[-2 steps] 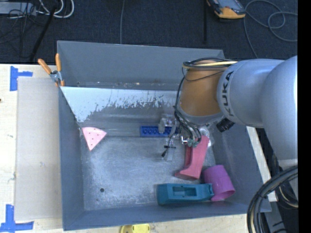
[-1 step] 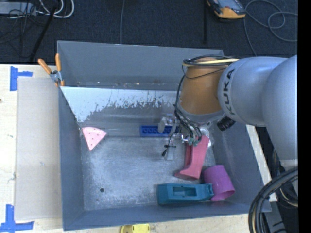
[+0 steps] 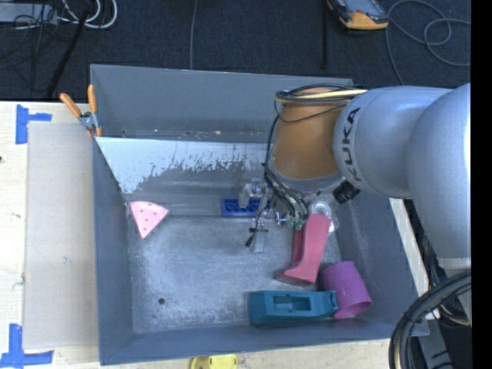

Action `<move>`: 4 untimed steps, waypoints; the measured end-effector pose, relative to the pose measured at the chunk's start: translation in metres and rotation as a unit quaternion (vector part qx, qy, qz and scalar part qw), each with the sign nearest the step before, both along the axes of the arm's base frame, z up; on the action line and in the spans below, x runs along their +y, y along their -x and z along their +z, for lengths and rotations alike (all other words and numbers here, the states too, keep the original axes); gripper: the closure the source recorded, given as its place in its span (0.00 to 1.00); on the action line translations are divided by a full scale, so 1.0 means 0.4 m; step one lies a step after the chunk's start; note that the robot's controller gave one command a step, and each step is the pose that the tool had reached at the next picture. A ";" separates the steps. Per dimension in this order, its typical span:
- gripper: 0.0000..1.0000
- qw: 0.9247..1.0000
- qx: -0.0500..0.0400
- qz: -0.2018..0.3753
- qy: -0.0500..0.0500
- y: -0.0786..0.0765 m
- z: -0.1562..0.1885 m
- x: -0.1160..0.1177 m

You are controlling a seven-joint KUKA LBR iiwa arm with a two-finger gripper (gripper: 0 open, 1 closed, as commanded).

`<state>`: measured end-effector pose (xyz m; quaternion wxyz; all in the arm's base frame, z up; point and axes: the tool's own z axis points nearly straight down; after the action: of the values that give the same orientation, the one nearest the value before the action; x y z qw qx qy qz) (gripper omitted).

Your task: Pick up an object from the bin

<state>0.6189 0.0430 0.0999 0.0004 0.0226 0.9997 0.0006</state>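
Note:
My gripper hangs below the orange wrist cover, low over the bin floor a little right of the middle. A small blue block lies just up and left of it, touching or almost touching the gripper's body. To its right, a pink L-shaped piece leans on the floor, its upper end under the wrist. Further down right lie a purple cup on its side and a teal flat tool.
A pink triangular wedge lies alone at the left of the bin. The arm and its cover hang over the bin's upper right part. Bare floor stretches between the wedge and the gripper.

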 end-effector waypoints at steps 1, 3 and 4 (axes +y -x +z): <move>0.00 0.999 -0.004 0.031 0.000 -0.014 -0.073 -0.005; 1.00 0.999 -0.013 -0.045 -0.001 -0.024 -0.052 -0.005; 1.00 0.999 -0.001 -0.044 0.000 -0.027 0.022 -0.005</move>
<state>0.6295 0.0409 0.1088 0.0016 0.0669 0.9978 0.0007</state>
